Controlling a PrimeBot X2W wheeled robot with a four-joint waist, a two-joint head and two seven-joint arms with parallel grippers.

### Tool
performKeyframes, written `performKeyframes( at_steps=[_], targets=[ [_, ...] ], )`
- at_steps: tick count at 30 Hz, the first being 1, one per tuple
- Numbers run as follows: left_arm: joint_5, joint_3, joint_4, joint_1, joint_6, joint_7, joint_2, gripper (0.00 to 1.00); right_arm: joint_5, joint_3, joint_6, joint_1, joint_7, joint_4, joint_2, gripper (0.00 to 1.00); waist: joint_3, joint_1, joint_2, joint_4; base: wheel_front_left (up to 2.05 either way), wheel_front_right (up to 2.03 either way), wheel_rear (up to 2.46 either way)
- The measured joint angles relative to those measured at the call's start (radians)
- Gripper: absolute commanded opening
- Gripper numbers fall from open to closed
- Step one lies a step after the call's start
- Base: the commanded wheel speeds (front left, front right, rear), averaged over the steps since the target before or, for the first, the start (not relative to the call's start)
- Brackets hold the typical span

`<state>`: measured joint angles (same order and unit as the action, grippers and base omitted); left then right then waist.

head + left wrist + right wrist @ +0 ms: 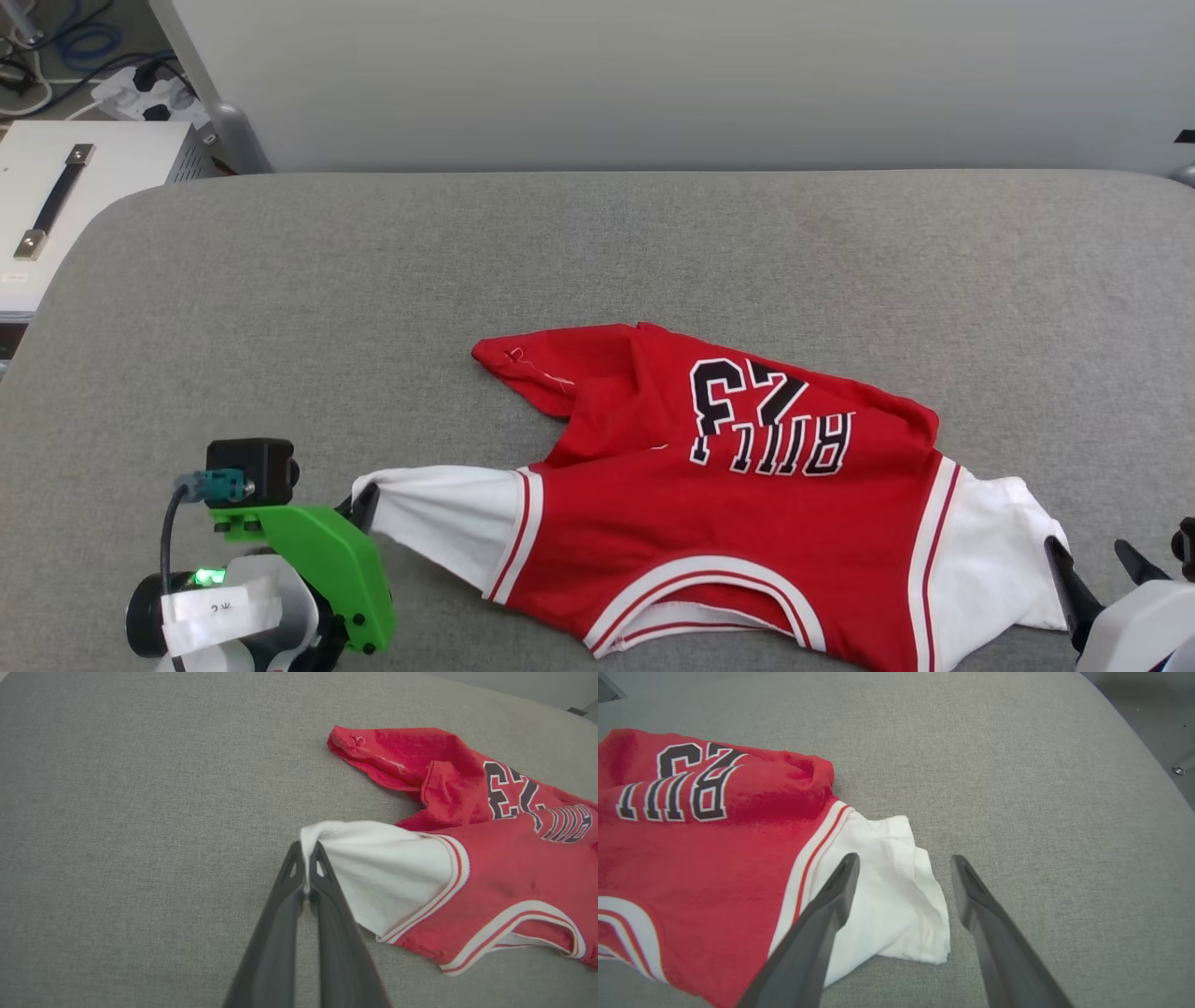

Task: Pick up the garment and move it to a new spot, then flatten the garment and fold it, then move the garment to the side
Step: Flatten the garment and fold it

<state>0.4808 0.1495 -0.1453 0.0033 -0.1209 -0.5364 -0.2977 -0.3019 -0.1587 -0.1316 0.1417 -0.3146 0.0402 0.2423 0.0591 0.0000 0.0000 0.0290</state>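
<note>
The garment [728, 504], a red jersey with white sleeves and a black "23", lies rumpled on the grey table [597, 261], collar toward me and lower part bunched behind. My left gripper [362, 504] is shut on the tip of the white sleeve [373, 868], and the pinch shows clearly in the left wrist view at the gripper [307, 851]. My right gripper [1088, 555] is open at the lower right. In the right wrist view its fingers [845, 872] straddle the other white sleeve [896, 882] from above, with the gripper [903, 863] over the sleeve's edge.
A white box with a black handle [56, 201] stands off the table's left side, with cables and a power strip [140, 89] behind it. A pale wall runs behind the table. Bare grey tabletop spreads to the left and behind the garment.
</note>
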Motion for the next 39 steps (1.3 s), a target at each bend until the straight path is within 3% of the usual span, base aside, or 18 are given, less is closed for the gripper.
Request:
performKeyframes(
  at_steps=[13, 25, 26, 28, 29, 39],
  targets=[
    [0.043, 0.02, -0.128, 0.042, -0.015, -0.092, -0.009, 0.0, 0.019, -0.068, 0.0, 0.002, -0.329, -0.05, -0.001, 1.0, 0.058, 0.0, 0.0, 0.024, 0.0, 0.0, 0.0],
    [0.043, 0.036, -0.155, 0.042, -0.015, -0.104, -0.01, 0.0, 0.02, -0.057, 0.0, -0.038, -0.35, -0.086, -0.009, 1.0, 0.103, 0.0, 0.0, 0.052, 0.0, 0.0, 0.0],
    [0.043, 0.037, -0.155, 0.042, -0.016, -0.104, -0.01, 0.0, 0.016, -0.057, 0.001, -0.04, -0.35, -0.091, -0.009, 0.9, 0.105, 0.0, 0.0, 0.053, 0.0, 0.0, 0.0],
    [0.043, 0.037, -0.154, 0.042, -0.015, -0.107, -0.011, 0.0, 0.014, -0.052, 0.002, -0.041, -0.351, -0.101, -0.007, 0.22, 0.107, 0.0, 0.0, 0.055, 0.0, 0.0, 0.0],
    [0.043, 0.037, -0.154, 0.042, -0.015, -0.107, -0.012, 0.0, 0.013, -0.049, 0.002, -0.042, -0.351, -0.105, -0.006, 0.03, 0.106, 0.0, 0.0, 0.056, 0.0, 0.0, 0.0],
    [0.054, 0.025, -0.137, 0.042, -0.016, -0.094, -0.017, 0.0, -0.025, -0.013, 0.001, -0.061, -0.286, -0.141, 0.012, 0.0, 0.07, 0.0, 0.0, 0.042, 0.0, 0.0, 0.0]
  ],
)
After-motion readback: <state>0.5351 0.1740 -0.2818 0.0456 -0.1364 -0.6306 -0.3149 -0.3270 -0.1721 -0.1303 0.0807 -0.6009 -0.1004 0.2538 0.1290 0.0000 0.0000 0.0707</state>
